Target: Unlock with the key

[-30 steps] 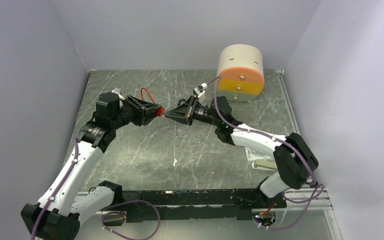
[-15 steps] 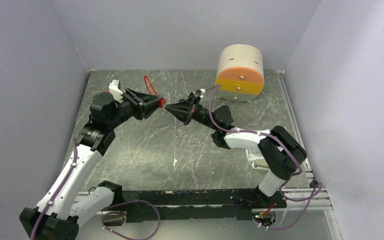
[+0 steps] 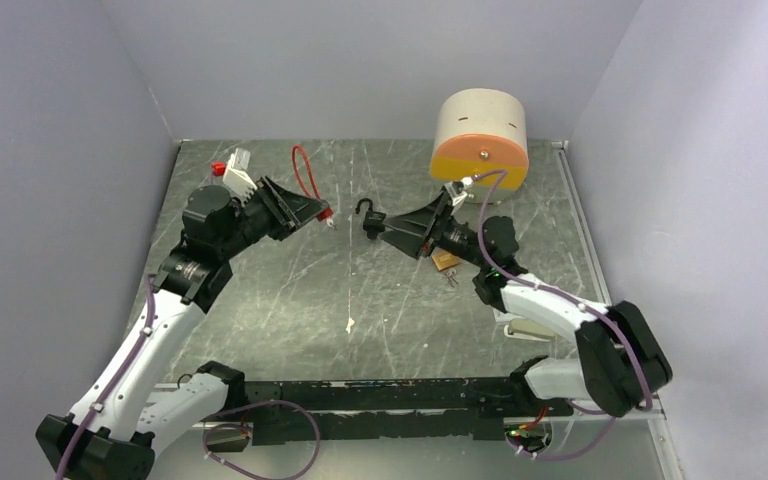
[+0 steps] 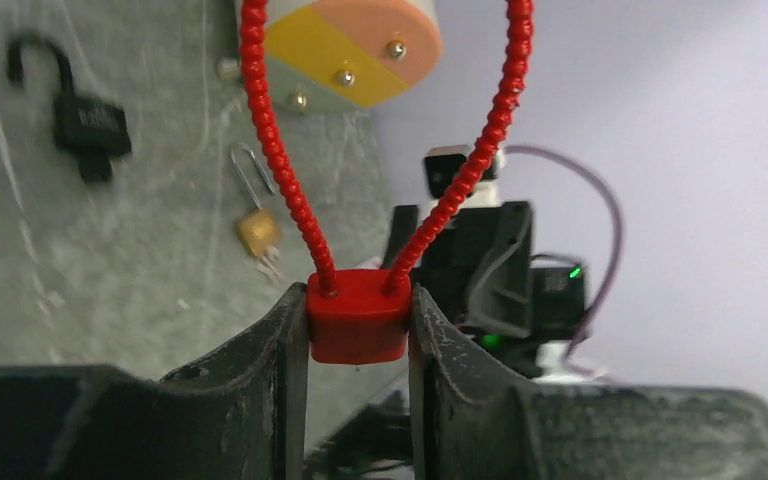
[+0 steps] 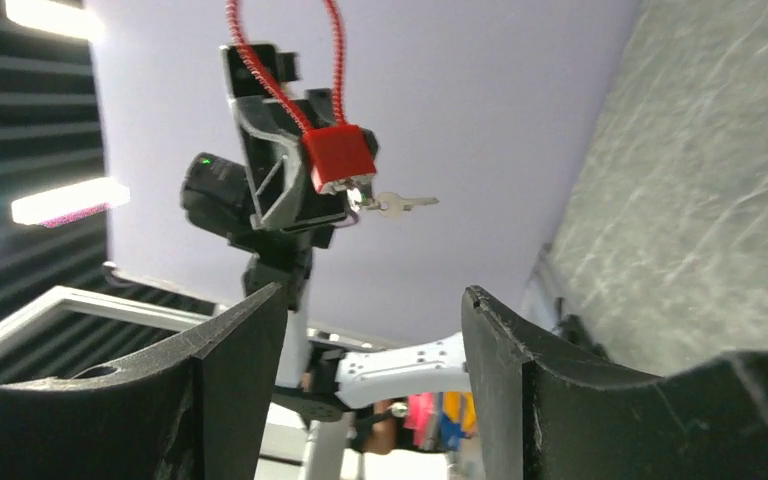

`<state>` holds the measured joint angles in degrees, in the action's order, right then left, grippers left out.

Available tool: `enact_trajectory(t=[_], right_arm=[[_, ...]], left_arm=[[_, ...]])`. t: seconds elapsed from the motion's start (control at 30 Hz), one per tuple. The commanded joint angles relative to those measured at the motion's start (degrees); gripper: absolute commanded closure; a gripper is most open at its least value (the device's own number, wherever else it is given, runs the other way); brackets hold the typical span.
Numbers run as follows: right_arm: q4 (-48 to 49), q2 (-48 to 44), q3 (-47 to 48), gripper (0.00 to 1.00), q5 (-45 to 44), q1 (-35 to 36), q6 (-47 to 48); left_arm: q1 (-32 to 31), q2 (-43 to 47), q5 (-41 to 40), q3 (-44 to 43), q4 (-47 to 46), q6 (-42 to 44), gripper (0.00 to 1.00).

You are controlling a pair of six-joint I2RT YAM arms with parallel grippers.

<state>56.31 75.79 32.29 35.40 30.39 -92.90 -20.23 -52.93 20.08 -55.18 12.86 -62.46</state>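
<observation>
Now the left claw [image 4: 358,322] clamps the small red plastic padlock [image 4: 357,338] with its beaded red cable loop, up off the grey surface [image 3: 290,300], silver key [image 5: 397,204] sticking out at its base; the right claw [image 5: 370,300], jaws apart, should pinch that key squarely and twist gently.

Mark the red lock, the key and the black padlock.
red lock [image 4: 357,318], left wrist view, middle of its body
key [image 5: 402,204], right wrist view, on its blade
black padlock [image 4: 90,124], left wrist view, on its body
</observation>
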Motion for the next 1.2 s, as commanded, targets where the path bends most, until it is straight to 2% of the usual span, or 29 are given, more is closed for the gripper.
enact_trajectory(t=[0.0, 0.07, 0.13, 0.27, 0.4, 0.47, 0.53, 0.67, 0.9, 1.0, 1.1, 1.17], right_arm=[[-21.9, -7.0, 9.2, 0.33, 3.1, -1.3, 27.2], [-36.0, -8.4, 17.3, 0.32, 0.7, -0.2, 40.4], [-43.9, -8.9, 23.4, 0.32, -1.1, 0.6, 49.7], [-46.3, -9.9, 29.9, 0.32, -0.8, 1.7, 58.7], [-45.4, -10.3, 33.4, 0.32, -1.9, 4.9, 65.4], [-44.9, -10.0, 34.4, 0.35, -1.1, 6.5, 68.0], [-43.1, -9.5, 35.3, 0.41, 3.2, 8.0, 70.0], [-42.5, -8.0, 37.3, 0.44, 6.1, 9.8, 71.2], [-43.6, -5.7, 39.2, 0.45, 2.0, 13.0, 75.3], [-43.3, -5.3, 39.2, 0.49, 1.0, 13.2, 75.8], [-39.7, -7.4, 36.3, 0.53, -3.4, 13.1, 75.0], [-34.4, -10.2, 30.4, 0.53, -6.4, 13.2, 74.2]], left_arm=[[-0.1, 3.3, 4.4, 0.6, -13.8, 25.2, 0.97], [-0.1, 4.0, 8.2, 1.6, -17.1, 33.2, 0.97], [-0.1, 4.7, 12.4, 3.1, -20.8, 41.9, 0.98], [-0.1, 4.3, 21.6, 3.8, -25.6, 50.6, 0.98], [-0.1, 2.7, 29.6, 2.9, -28.0, 55.0, 0.98], [0.0, 2.3, 31.5, 2.9, -29.7, 56.2, 0.97], [-0.1, 1.6, 33.1, 2.4, -29.5, 57.5, 0.97], [-0.1, 0.4, 36.2, 1.0, -27.3, 59.6, 0.97], [-0.1, -0.1, 38.1, 0.7, -26.5, 60.3, 0.97], [0.0, 0.3, 37.3, 0.7, -25.5, 60.6, 0.97], [-0.1, 0.8, 36.0, 0.7, -24.3, 60.5, 0.98], [-0.1, 0.9, 34.3, 2.0, -26.5, 58.7, 0.98]])
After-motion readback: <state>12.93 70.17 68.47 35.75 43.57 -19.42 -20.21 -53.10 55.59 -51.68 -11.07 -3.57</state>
